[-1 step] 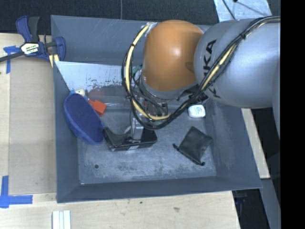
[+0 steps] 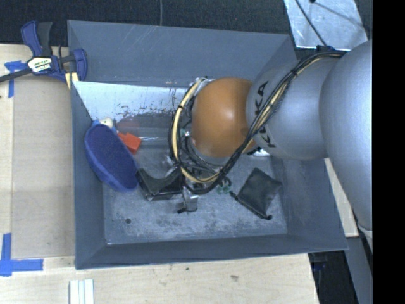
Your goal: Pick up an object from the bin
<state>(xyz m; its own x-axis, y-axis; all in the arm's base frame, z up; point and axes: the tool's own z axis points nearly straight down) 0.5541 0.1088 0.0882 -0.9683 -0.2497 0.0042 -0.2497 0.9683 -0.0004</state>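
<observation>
Arm point(image 2: 316, 106) comes in from the right, and its orange cover point(image 2: 218, 116) and cables point(image 2: 180, 141) sit over the middle of the bin point(image 2: 190, 49). The hand point(image 2: 188, 201) is down low near the floor, about mid-bin. It's right beside a flat black thing point(image 2: 157, 183), maybe touching its right edge, hard to say. I can't tell if the hand is spread or pressed together, the cover hides too much.

A blue brush point(image 2: 109, 157) leans along the left wall, with a small orange piece point(image 2: 131, 142) just behind it. A dark pad point(image 2: 258, 192) lies to the right, apart from the hand. The front strip of floor along the near wall is bare, so there's room there.
</observation>
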